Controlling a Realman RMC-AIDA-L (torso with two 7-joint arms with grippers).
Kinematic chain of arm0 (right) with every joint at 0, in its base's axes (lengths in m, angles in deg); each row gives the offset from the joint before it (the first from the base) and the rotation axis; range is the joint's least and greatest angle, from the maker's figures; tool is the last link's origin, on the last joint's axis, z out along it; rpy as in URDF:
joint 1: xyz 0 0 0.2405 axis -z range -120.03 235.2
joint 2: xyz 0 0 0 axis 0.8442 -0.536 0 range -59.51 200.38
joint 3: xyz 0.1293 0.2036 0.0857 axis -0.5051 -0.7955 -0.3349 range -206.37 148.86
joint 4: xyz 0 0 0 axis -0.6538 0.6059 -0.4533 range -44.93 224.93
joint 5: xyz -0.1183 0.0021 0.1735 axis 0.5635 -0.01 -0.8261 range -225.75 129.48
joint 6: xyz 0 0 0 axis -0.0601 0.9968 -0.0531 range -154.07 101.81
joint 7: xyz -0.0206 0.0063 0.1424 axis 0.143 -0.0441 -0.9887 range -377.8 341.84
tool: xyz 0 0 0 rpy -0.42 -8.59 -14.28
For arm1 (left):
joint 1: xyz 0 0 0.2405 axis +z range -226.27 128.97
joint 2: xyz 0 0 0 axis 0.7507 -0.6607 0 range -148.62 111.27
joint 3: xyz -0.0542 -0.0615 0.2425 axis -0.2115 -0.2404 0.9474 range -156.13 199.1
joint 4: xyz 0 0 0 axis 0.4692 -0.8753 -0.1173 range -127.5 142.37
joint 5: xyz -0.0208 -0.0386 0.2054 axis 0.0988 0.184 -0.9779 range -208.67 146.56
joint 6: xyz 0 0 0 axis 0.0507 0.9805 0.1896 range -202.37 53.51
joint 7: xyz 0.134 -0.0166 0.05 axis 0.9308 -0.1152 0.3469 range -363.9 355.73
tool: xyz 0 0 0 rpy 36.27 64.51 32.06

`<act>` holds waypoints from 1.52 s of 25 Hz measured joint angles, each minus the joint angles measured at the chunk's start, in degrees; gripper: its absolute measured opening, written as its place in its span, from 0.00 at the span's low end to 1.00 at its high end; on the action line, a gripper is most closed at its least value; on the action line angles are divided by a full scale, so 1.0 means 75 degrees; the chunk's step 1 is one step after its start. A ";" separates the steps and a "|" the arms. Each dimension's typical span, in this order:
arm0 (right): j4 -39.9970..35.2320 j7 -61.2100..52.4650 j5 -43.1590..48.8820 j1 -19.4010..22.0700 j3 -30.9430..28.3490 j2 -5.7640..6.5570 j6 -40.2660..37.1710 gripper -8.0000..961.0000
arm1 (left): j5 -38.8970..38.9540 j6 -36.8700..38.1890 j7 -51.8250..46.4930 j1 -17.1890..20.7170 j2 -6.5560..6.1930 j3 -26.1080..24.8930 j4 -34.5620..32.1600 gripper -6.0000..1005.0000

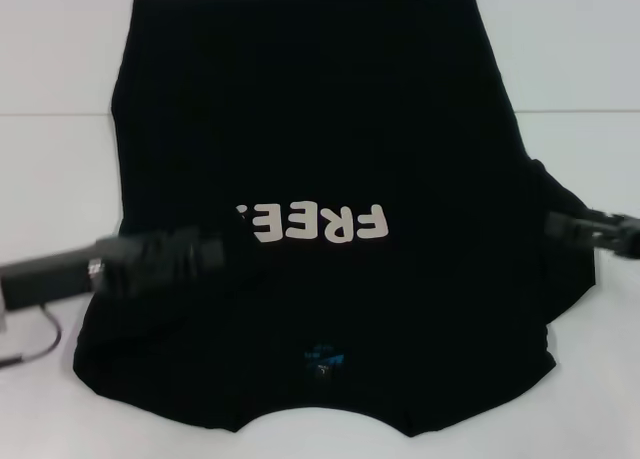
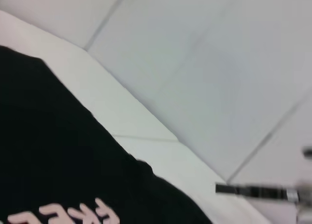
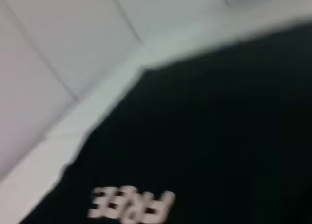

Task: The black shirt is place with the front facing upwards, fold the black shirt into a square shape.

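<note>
The black shirt [image 1: 320, 129] lies spread front up on the white table [image 1: 55, 169], collar and blue neck label [image 1: 325, 357] toward me, hem at the far side. Its white letters [image 1: 330, 223] read upside down from here. My left gripper [image 1: 215, 251] reaches in from the left, low over the shirt's left side, just beside the letters. My right gripper [image 1: 560, 224] is at the shirt's right edge, by the bulging right sleeve [image 1: 565, 269]. The left wrist view shows the shirt [image 2: 53, 155] and the right arm [image 2: 258, 191] farther off. In the right wrist view the shirt [image 3: 214, 126] fills most of the frame.
A dark cable [image 1: 40, 344] hangs in a loop at the near left, from the left arm. Bare white table surrounds the shirt on the left, right and far side, with a seam line [image 1: 580, 112] running across it.
</note>
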 joint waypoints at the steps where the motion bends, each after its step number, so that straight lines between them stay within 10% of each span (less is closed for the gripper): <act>1: -0.0196 -0.0745 0.0373 -0.0096 0.0028 0.0130 -0.0028 0.99 | -0.0016 0.0102 0.0272 0.0132 0.0017 0.0034 -0.0067 0.76; 8: -0.0560 -0.4781 0.3199 -0.1069 0.0053 0.0976 -0.0286 0.99 | -0.0160 0.0489 0.1643 0.0539 0.0099 0.0090 -0.0293 0.75; 20: 0.0386 -0.5447 0.4337 -0.2079 0.0530 0.0754 0.0617 0.98 | -0.0403 0.1024 0.2191 0.0590 0.0103 0.0041 -0.0252 0.75; 38: 0.0807 -0.5479 0.4343 -0.2194 0.0821 0.0685 0.1095 0.94 | -0.0401 0.0986 0.2204 0.0551 0.0102 0.0071 -0.0253 0.75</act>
